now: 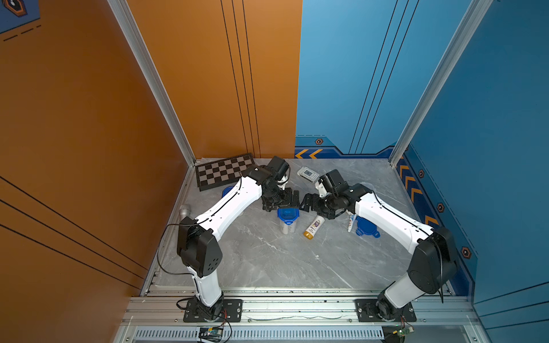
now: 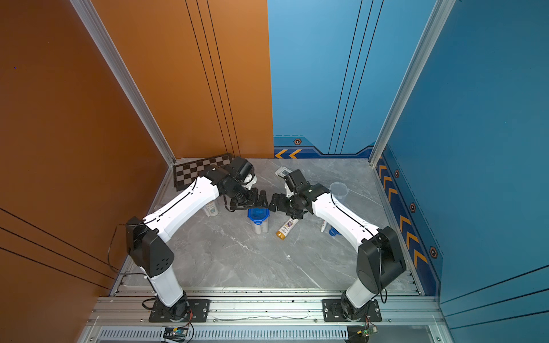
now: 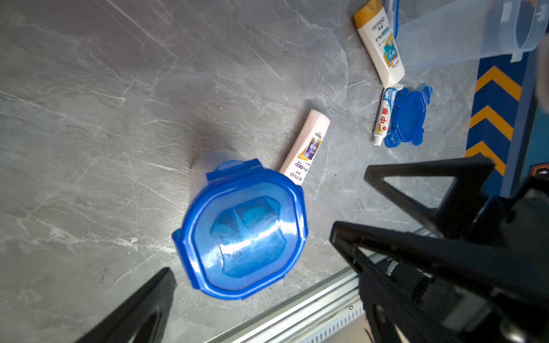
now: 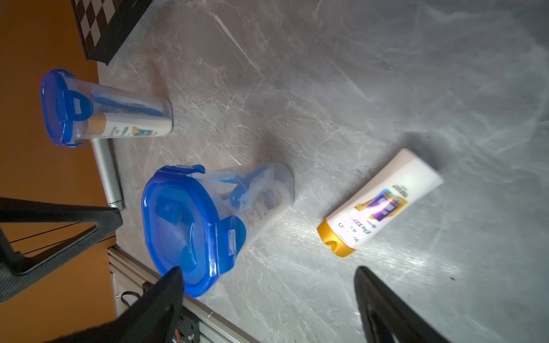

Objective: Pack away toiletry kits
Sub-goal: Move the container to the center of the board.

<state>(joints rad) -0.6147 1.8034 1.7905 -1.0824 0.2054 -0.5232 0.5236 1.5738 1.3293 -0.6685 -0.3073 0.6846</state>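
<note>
A clear cup with a blue clip lid (image 1: pixel 287 219) stands at mid table with a kit inside. In both top views my left gripper (image 1: pixel 292 199) and right gripper (image 1: pixel 306 203) hover tip to tip just behind it. Both are open and hold nothing. The lid (image 3: pixel 243 228) lies just below my left gripper (image 3: pixel 261 308). My right gripper (image 4: pixel 267 300) straddles bare table beside the same cup (image 4: pixel 190 225). A gold-capped bottle (image 1: pixel 313 227) lies next to that cup. A toothpaste tube (image 1: pixel 352 222) and a loose blue lid (image 1: pixel 367 228) lie under the right forearm. A second bottle (image 3: pixel 380 44) lies by an empty cup (image 2: pixel 338 190).
Another lidded, filled cup (image 4: pixel 104 115) stands by the orange wall under the left arm, beside a grey microphone (image 4: pixel 108 175). A chessboard (image 1: pixel 224 172) sits in the back left corner. A flat white box (image 1: pixel 308 174) lies at the back. The aluminium rail (image 1: pixel 297 308) borders the front edge.
</note>
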